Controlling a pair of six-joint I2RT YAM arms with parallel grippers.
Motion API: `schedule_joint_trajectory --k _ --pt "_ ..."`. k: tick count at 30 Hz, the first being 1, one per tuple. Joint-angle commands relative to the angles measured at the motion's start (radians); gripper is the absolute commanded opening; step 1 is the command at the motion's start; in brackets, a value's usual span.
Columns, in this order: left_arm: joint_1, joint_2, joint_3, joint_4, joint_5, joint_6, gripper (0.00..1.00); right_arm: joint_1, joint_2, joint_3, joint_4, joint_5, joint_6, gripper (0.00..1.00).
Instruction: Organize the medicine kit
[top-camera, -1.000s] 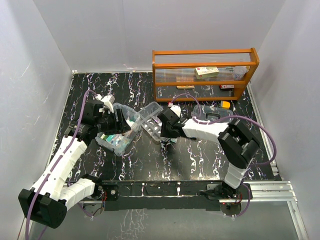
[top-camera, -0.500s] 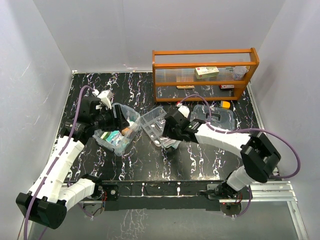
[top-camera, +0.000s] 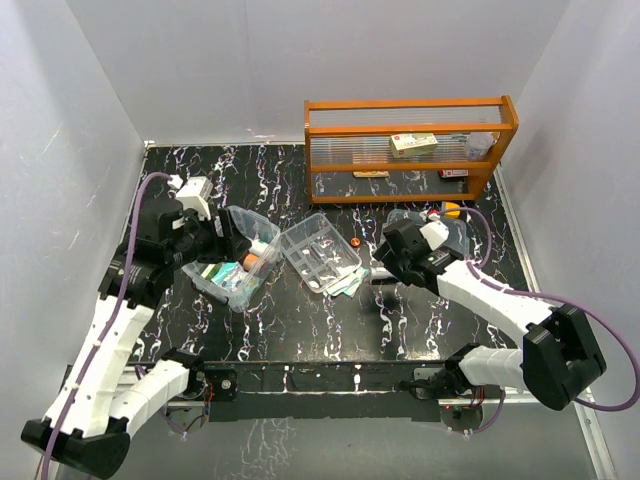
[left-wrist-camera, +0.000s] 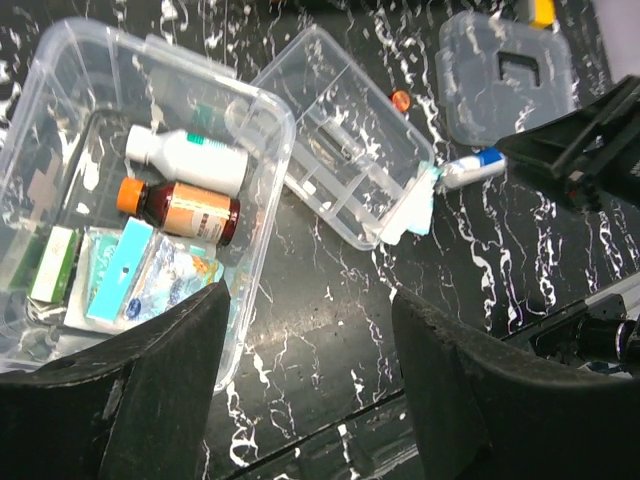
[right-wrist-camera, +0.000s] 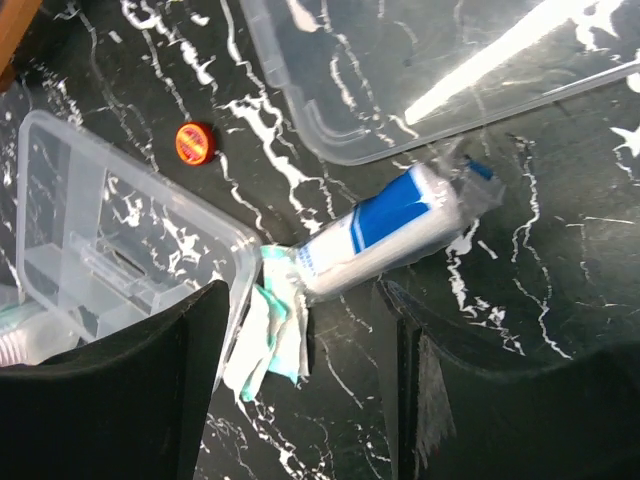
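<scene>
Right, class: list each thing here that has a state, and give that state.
medicine kit box: open, lid off
lid: lying on the table, off the box
insert tray: out of the box, on the table
white bottle: capped, lying in the box
brown bottle: capped, lying in the box
left gripper: open, empty
right gripper: open, empty

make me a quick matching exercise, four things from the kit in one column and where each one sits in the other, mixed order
A white bottle
B lid
C blue-and-white packet
D insert tray

1 on the table between tray and lid
2 just outside the clear box
3 nearest the orange rack
4 inside the clear box

Pairs: A-4, B-3, C-1, D-2
</scene>
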Motion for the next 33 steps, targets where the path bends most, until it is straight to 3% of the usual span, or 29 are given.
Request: schedule_joint_trajectory --k 1,16,26,28,31,33 --pt "-0.002 -0.089 0.009 0.067 0.000 0.027 0.66 -0.046 -0.009 -0.011 0.001 -0.003 0.085 0.58" --pt "-0.001 -0.236 -0.073 0.130 0.001 -0.041 0.70 -0.085 0.099 -0.037 -0.043 0.034 0.368 0.53" --pt "-0.002 -0.221 -0.065 0.116 0.000 -0.026 0.71 -0.104 0.218 0.020 -0.068 0.044 0.354 0.44" --pt "-0.002 -0.218 -0.058 0.114 -0.006 -0.020 0.71 -0.108 0.242 0.024 -0.065 0.033 0.341 0.40" --pt "-0.002 -0.216 -0.052 0.107 -0.015 -0.011 0.71 -0.110 0.261 0.036 -0.061 0.021 0.296 0.21" --pt "-0.001 -0.216 -0.047 0.099 -0.024 -0.010 0.71 -0.110 0.244 0.050 -0.064 0.030 0.245 0.16"
